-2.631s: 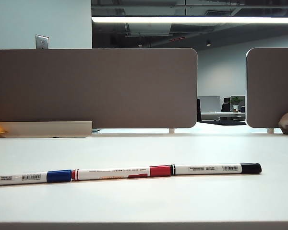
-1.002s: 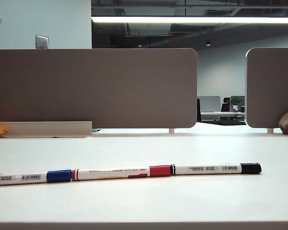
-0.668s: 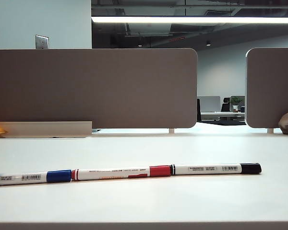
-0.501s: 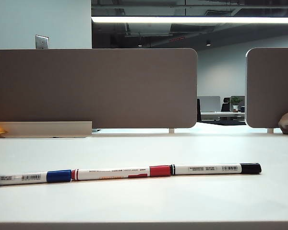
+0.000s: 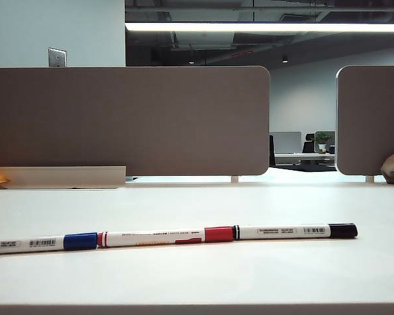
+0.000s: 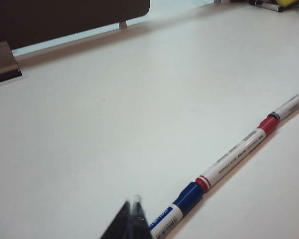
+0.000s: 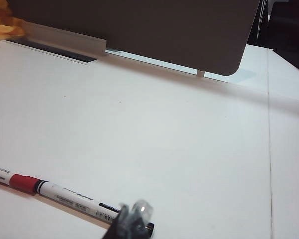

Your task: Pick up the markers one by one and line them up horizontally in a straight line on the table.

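risk: row looks done; main hazard is either pincer clipping a barrel if it drops or swings low. One nudge rolls a marker and breaks the line.
risk cause: both sets of tips hang clear above the table, and round barrels on a smooth table [image 5: 249, 275] roll easily.
left gripper [image 6: 133, 211]: jaws pinched together, holding nothing. Tips sit clear above the blue marker's printed barrel; not touching.
right gripper [image 7: 134, 216]: jaws pinched together, empty. Tips sit well above and away from the black marker's far end; not touching.
arm pose: both wrists low and angled toward the row, cameras looking along the table. In the exterior view only a sliver at the left edge may be an arm.
blue marker [image 5: 43, 242]: directly under the left pincer's tips, cap pointing away from them.
red marker [image 5: 164, 236]: beyond the blue one from the left pincer, end to end with it.
black marker [image 5: 292, 231]: lies well below and away from the right pincer's tips, end to end with the red one.
line: three end to end, near straight, slight rise to the right.
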Robot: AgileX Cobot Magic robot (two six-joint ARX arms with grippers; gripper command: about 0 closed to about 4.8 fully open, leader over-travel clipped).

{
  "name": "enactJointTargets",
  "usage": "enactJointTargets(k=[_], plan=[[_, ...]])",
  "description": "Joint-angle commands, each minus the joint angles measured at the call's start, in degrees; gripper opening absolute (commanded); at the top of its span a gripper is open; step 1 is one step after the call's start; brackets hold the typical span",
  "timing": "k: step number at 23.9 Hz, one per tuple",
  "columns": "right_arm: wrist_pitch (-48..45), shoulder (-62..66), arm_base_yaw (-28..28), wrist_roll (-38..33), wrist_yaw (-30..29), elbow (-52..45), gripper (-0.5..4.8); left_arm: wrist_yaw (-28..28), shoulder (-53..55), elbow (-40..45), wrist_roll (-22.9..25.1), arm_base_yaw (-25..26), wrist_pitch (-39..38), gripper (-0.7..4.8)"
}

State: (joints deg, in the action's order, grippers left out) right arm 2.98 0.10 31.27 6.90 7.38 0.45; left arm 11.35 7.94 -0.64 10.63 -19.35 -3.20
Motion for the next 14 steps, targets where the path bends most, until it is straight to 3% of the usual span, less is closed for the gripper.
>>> enactJointTargets(k=[1, 14], plan=[[0.1, 0.0, 0.0, -0.3, 0.0, -0.4, 0.0, 0.3, 0.0, 0.2, -0.2, 0.1, 0.1, 0.03], [2.7, 0.0, -0.1, -0.3, 0.1, -0.4, 0.0, 0.2, 0.1, 0.2, -0.2, 0.1, -2.8, 0.03]])
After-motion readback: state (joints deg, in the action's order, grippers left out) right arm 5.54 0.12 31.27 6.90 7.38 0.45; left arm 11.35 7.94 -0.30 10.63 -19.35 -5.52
